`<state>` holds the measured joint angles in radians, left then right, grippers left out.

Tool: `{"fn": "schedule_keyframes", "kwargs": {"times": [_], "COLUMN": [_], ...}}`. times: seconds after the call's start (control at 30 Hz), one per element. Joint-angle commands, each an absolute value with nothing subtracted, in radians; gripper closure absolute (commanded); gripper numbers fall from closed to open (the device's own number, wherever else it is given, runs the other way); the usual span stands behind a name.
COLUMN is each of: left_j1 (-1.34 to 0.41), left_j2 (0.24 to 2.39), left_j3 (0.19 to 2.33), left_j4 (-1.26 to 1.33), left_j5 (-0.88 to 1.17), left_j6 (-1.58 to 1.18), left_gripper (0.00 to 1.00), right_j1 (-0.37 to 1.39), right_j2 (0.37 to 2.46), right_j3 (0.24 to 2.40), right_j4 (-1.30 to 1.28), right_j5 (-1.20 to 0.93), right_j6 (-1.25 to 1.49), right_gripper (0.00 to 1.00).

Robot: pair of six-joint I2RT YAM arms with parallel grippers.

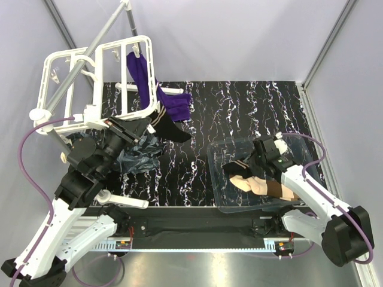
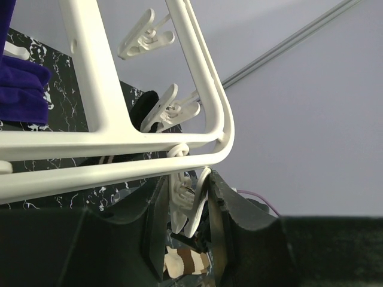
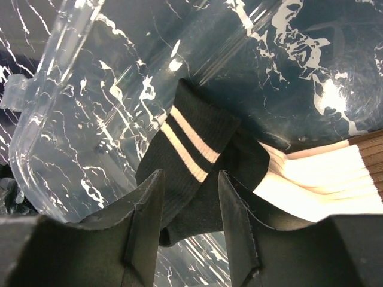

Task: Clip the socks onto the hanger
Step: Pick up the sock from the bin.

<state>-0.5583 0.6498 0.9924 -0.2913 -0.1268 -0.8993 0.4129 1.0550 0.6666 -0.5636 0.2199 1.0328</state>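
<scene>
top: purple socks (image 1: 143,75) and a black sock (image 1: 170,128) hang on the hanger (image 1: 96,78), pale socks (image 1: 263,185) wait in the tray (image 1: 218,156) | left wrist: my left pincer (image 2: 185,206) clenched on a clip (image 2: 187,203) | right wrist: my right pincer (image 3: 190,206) straddles a black striped sock (image 3: 191,149), grip not yet clenched; most socks left.

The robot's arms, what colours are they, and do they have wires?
Both arms are white with chunky black joints. A purple cable loops beside the left arm, and another purple cable curls round the right arm. The left claw and right claw each have two dark, matte fingers.
</scene>
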Motion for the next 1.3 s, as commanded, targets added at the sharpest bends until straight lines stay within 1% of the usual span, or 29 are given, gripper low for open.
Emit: {"fn": "schedule_keyframes", "kwargs": {"times": [0.0, 0.23, 0.3, 0.37, 0.43, 0.5, 0.53, 0.6, 0.73, 0.8, 0.9, 1.0, 1.13, 1.17, 1.23, 1.27], "left_j1": [-0.561, -0.561, -0.561, -0.56, -0.56, -0.56, -0.561, -0.56, -0.56, -0.56, -0.56, -0.56, -0.561, -0.56, -0.56, -0.56], "left_j2": [0.647, 0.643, 0.644, 0.643, 0.641, 0.638, 0.638, 0.637, 0.632, 0.632, 0.63, 0.632, 0.621, 0.62, 0.615, 0.615], "left_j3": [1.012, 1.009, 1.011, 1.011, 1.009, 1.006, 1.006, 1.009, 1.006, 1.006, 1.009, 1.014, 1.017, 1.017, 1.019, 1.02], "left_j4": [-0.255, -0.253, -0.253, -0.258, -0.259, -0.261, -0.261, -0.262, -0.262, -0.261, -0.264, -0.264, -0.267, -0.267, -0.265, -0.267], "left_j5": [-0.107, -0.103, -0.101, -0.101, -0.101, -0.101, -0.103, -0.101, -0.104, -0.1, -0.098, -0.095, -0.091, -0.091, -0.089, -0.089], "left_j6": [-0.911, -0.914, -0.914, -0.913, -0.914, -0.914, -0.914, -0.913, -0.916, -0.916, -0.914, -0.913, -0.914, -0.914, -0.916, -0.917], "left_gripper": [1.0, 1.0, 1.0, 1.0, 1.0, 1.0, 1.0, 1.0, 1.0, 1.0, 1.0, 1.0, 1.0, 1.0, 1.0, 1.0], "right_j1": [0.402, 0.383, 0.382, 0.38, 0.379, 0.377, 0.374, 0.373, 0.367, 0.361, 0.356, 0.354, 0.354, 0.354, 0.356, 0.356], "right_j2": [1.048, 1.077, 1.088, 1.103, 1.112, 1.134, 1.141, 1.164, 1.195, 1.21, 1.207, 1.161, 0.976, 0.945, 0.876, 0.862], "right_j3": [0.641, 0.594, 0.588, 0.589, 0.584, 0.587, 0.591, 0.604, 0.615, 0.618, 0.629, 0.669, 0.695, 0.707, 0.732, 0.776], "right_j4": [-0.531, -0.447, -0.41, -0.394, -0.353, -0.328, -0.322, -0.321, -0.31, -0.296, -0.262, -0.273, -0.258, -0.252, -0.247, -0.293], "right_j5": [0.256, 0.248, 0.265, 0.281, 0.296, 0.308, 0.311, 0.318, 0.324, 0.319, 0.278, 0.23, 0.108, 0.013, -0.111, -0.194], "right_j6": [1.081, 1.092, 1.085, 1.074, 1.057, 1.043, 1.039, 1.022, 1.0, 0.986, 0.913, 0.793, 0.581, 0.548, 0.476, 0.468], "right_gripper": [0.52, 0.53, 0.56, 0.56, 0.6, 0.62, 0.69, 0.74, 0.9, 1.0, 1.0, 1.0, 1.0, 1.0, 1.0, 1.0]}}
